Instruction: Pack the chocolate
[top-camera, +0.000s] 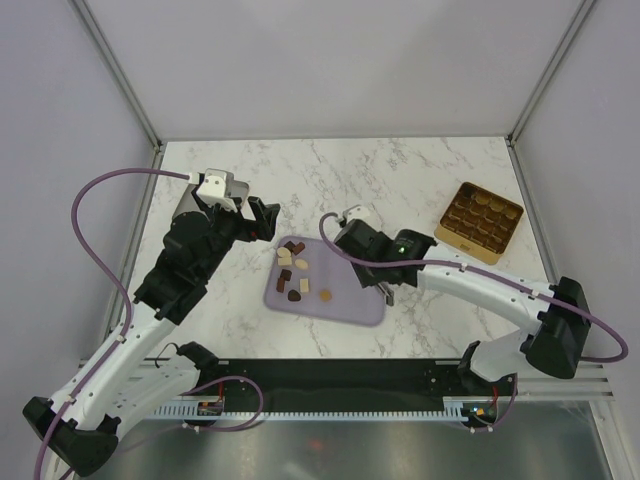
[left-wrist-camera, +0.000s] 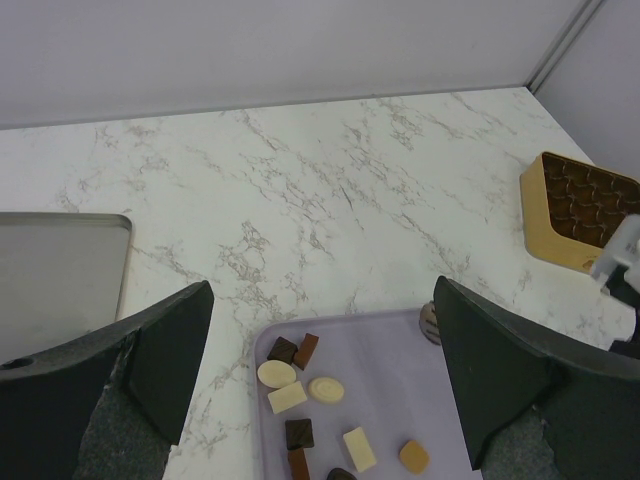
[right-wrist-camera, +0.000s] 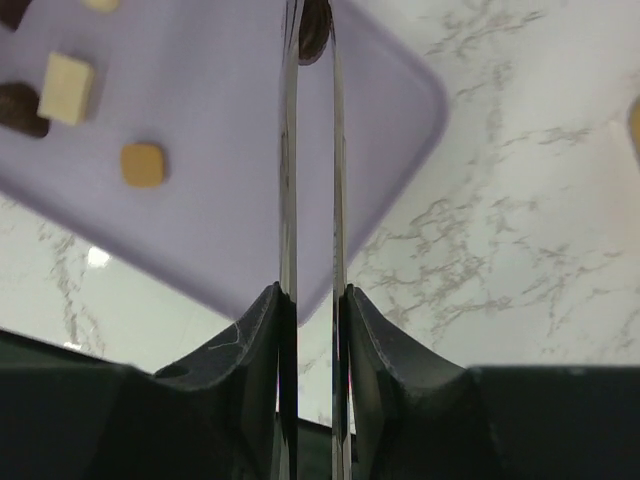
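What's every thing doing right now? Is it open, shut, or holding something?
Left fingers: open, empty.
Tongs: pinched on one dark chocolate.
Right fingers: shut on the tongs.
Tray: flat on the table.
Other chocolates: loose on the tray.
Box: open, no lid.

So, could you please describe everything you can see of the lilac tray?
The tray is a flat lilac rectangle with rounded corners and a slight rim, and it looks matte, like plastic. It lies flat and slightly askew on the marble table. Small chocolates sit on its left half, while the right half is bare. The right hand holds tongs above it near a corner.
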